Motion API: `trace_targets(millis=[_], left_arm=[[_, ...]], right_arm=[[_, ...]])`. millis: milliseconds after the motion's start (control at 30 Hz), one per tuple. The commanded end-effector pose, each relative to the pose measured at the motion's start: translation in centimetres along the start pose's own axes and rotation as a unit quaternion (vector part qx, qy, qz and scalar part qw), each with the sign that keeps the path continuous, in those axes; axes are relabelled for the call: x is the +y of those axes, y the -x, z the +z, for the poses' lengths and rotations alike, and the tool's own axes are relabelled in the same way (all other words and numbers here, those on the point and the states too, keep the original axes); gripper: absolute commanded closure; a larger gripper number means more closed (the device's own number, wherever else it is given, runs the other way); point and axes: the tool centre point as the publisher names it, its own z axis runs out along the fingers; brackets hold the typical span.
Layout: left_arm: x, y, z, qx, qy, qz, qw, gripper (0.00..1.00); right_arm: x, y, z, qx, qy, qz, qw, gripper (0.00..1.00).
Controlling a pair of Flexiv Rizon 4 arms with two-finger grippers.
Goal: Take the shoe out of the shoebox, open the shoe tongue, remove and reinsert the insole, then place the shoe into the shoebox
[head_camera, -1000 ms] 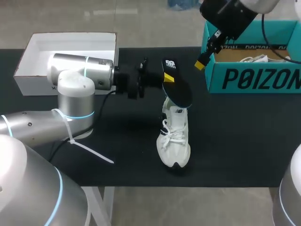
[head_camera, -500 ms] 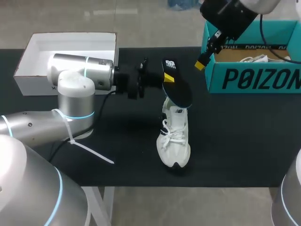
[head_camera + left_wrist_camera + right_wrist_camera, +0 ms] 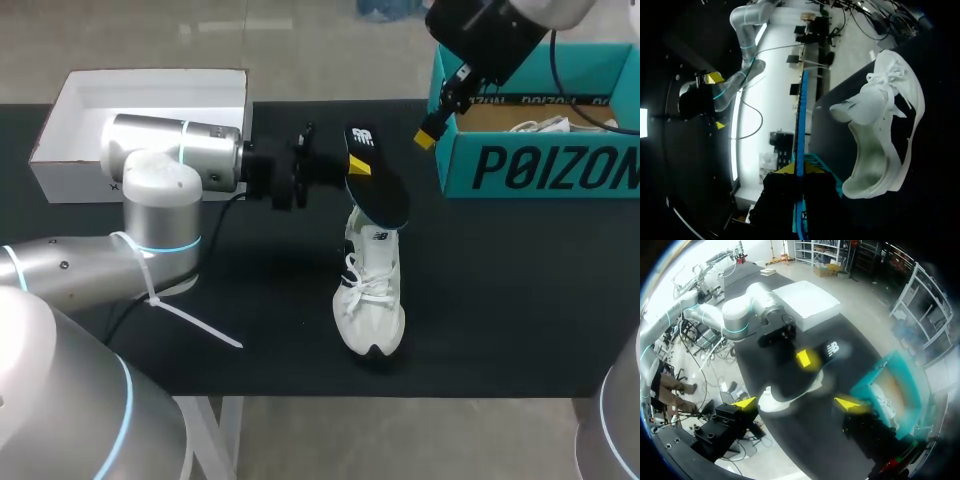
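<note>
A white sneaker (image 3: 370,295) stands on the black table (image 3: 500,300), toe toward the front edge. Just above its heel, my left gripper (image 3: 352,166) is shut on a black insole (image 3: 378,190), which slants down toward the shoe's opening. In the left wrist view the insole (image 3: 801,120) shows edge-on between the yellow tips, with the sneaker (image 3: 885,135) beside it. My right gripper (image 3: 432,128) hangs open, high over the near corner of the teal shoebox (image 3: 540,165). From the right wrist view its open fingers (image 3: 744,402) look down on the sneaker (image 3: 775,397) and insole (image 3: 827,352).
A white box lid (image 3: 140,105) lies at the table's back left, behind my left arm. The teal shoebox holds the other white sneaker. A white zip tie (image 3: 190,320) hangs from the left arm over the table.
</note>
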Motion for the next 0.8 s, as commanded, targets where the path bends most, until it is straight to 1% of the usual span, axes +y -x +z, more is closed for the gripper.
trace_targets(millis=[33,333,367,400,467,500,567,600,633,667,700,767,800], left_arm=[[0.0,0.0,0.1,0.001,0.001,0.001,1.000,1.00],[0.0,0.0,0.1,0.001,0.001,0.001,1.000,1.00],[-0.4,0.7,-0.1,-0.004,0.001,0.003,1.000,1.00],[-0.6,1.1,-0.2,-0.012,0.001,-0.015,1.000,1.00],[-0.9,1.7,-0.8,-0.051,0.001,-0.052,0.997,1.00],[-1.0,1.9,-0.9,-0.053,0.004,-0.072,0.996,1.00],[-1.3,2.4,-1.4,-0.071,-0.007,-0.116,0.991,1.00],[-1.4,2.5,-1.4,-0.058,-0.007,-0.140,0.988,1.00],[-1.6,2.5,-1.3,-0.059,-0.023,-0.162,0.985,1.00],[-1.8,2.6,-1.4,-0.069,-0.031,-0.172,0.982,1.00],[-2.0,2.6,-1.4,-0.059,-0.030,-0.190,0.980,1.00],[-2.2,2.4,-1.2,-0.082,-0.057,-0.223,0.970,1.00],[-2.3,2.2,-1.2,-0.064,-0.055,-0.241,0.967,1.00]], right_arm=[[0.1,0.0,0.1,0.000,-0.001,0.000,1.000,0.00],[0.1,0.0,0.1,0.000,-0.001,0.000,1.000,0.00],[0.1,0.0,0.1,0.000,-0.001,0.000,1.000,0.00],[0.1,0.0,0.1,0.000,-0.001,0.000,1.000,0.00],[0.1,0.0,0.1,0.000,-0.001,0.000,1.000,0.00],[0.1,0.0,0.1,0.000,-0.001,0.000,1.000,0.00],[0.1,0.0,0.1,0.000,-0.001,0.000,1.000,0.00],[0.1,0.0,0.1,0.000,-0.001,0.000,1.000,0.00],[0.1,0.0,0.1,0.000,-0.001,0.000,1.000,0.00],[0.1,0.0,0.1,0.000,-0.001,0.000,1.000,0.00],[0.1,0.0,0.1,0.000,-0.001,0.000,1.000,0.00],[0.1,0.0,0.1,0.000,-0.001,0.000,1.000,0.00],[0.1,0.0,0.1,0.000,-0.001,0.000,1.000,0.00]])
